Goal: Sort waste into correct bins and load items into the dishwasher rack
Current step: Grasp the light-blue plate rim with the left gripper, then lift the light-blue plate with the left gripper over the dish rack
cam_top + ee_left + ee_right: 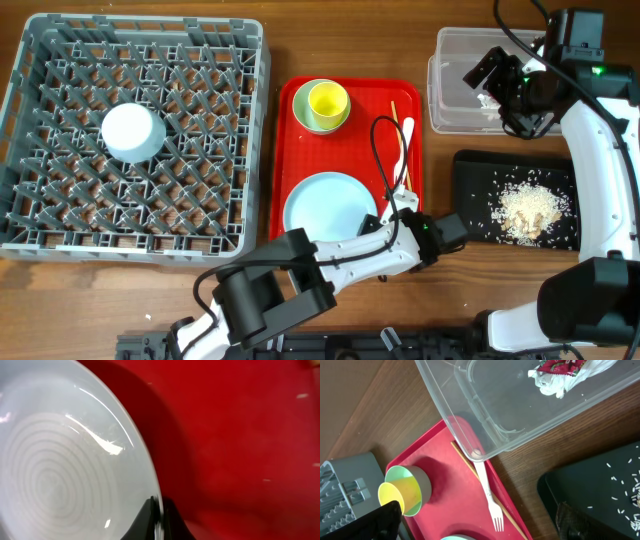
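We see the plate (325,205) lying flat at the near end of the red serving tray (295,135). Being round, it has no long axis. The left gripper (384,217) is clenched on the plate's right rim, one finger above and one below.

The fork (403,150) and chopsticks (396,125) lie along the tray's right side, pointing near-to-far, fork tines towards the near end. The yellow cup (327,99) sits inside the green bowl (308,119).

The right gripper (500,95) hangs spread wide over the clear tub (450,112), which holds the wrapper (560,366) and tissue (547,385). The wrapper print is too small to read.
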You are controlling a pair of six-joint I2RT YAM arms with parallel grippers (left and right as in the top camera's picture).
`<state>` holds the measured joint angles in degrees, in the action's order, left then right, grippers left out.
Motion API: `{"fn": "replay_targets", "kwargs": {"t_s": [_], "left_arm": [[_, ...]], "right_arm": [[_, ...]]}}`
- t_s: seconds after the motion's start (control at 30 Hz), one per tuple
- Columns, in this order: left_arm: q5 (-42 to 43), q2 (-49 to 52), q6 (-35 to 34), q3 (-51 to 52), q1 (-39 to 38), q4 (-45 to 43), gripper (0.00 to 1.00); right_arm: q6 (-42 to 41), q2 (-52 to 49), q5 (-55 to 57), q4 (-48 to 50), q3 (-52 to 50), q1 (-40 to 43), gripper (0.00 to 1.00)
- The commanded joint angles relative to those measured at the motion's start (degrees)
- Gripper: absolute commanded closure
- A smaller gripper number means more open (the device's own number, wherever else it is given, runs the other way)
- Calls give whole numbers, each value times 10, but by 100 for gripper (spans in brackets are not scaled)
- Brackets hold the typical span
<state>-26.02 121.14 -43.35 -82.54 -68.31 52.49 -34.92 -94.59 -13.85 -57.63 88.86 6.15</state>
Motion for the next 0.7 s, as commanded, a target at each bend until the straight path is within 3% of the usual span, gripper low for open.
{"fn": "replay_targets", "kwargs": {"t_s": [0.0,0.43,0.67], "left_arm": [[-81,19,-2,0,-1,31,96],[-299,19,-2,-27,-1,124,96],[-332,3,-2,-27,0,130,96]], "right_arm": [[-7,-2,7,2,-4,-2,0],[-7,-2,7,2,-4,-2,0],[-7,-2,7,2,-4,-2,0]]}}
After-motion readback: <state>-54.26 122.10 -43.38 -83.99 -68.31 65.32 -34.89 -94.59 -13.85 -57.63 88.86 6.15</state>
